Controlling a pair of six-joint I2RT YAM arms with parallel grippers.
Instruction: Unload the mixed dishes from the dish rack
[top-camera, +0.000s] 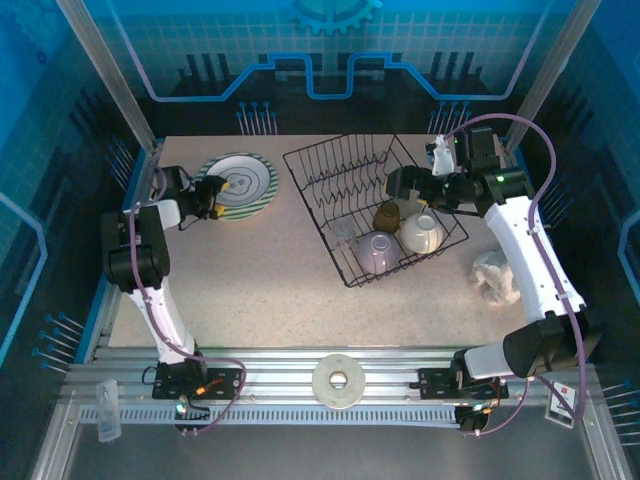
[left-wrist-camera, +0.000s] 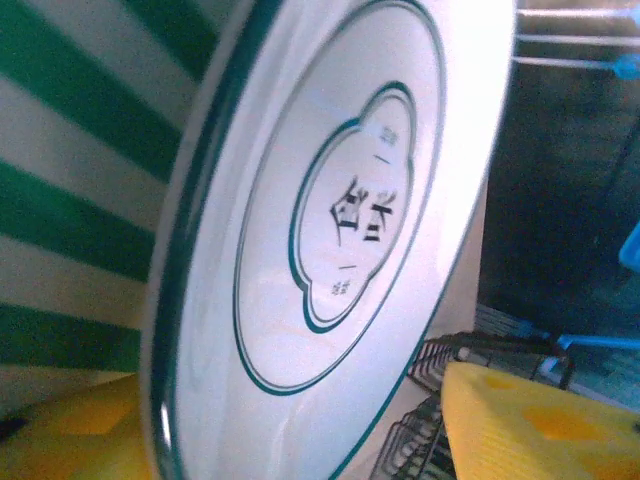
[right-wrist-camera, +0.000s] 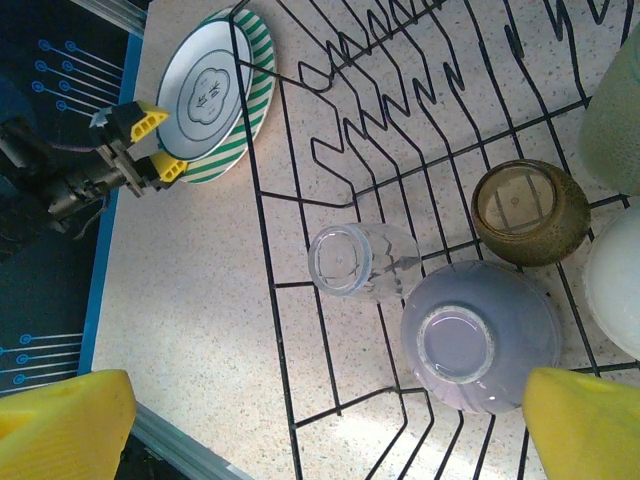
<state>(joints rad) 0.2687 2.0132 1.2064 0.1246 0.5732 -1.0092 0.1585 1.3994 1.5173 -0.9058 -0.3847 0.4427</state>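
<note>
Two plates are stacked at the back left: a white plate with thin dark-green rings (top-camera: 243, 180) (left-wrist-camera: 340, 220) lies on the green-and-white striped plate (top-camera: 262, 195) (left-wrist-camera: 70, 200). My left gripper (top-camera: 213, 195) (right-wrist-camera: 152, 143) (left-wrist-camera: 300, 440) is open at their left rim, yellow fingers apart. The black wire dish rack (top-camera: 330, 165) (right-wrist-camera: 262, 210) holds a clear tumbler standing upside down (top-camera: 343, 232) (right-wrist-camera: 360, 262), an upturned lavender cup (top-camera: 376, 250) (right-wrist-camera: 480, 335), a small brown cup (top-camera: 387, 215) (right-wrist-camera: 528, 212) and a cream bowl (top-camera: 422, 232) (right-wrist-camera: 615, 285). My right gripper (top-camera: 400, 185) (right-wrist-camera: 320, 420) hovers open above the rack.
A soft white cloth lump (top-camera: 495, 275) lies right of the rack under the right arm. A white ring-shaped disc (top-camera: 338, 380) rests on the front rail. Bare tabletop (top-camera: 250, 280) spreads between the plates, the rack and the front edge.
</note>
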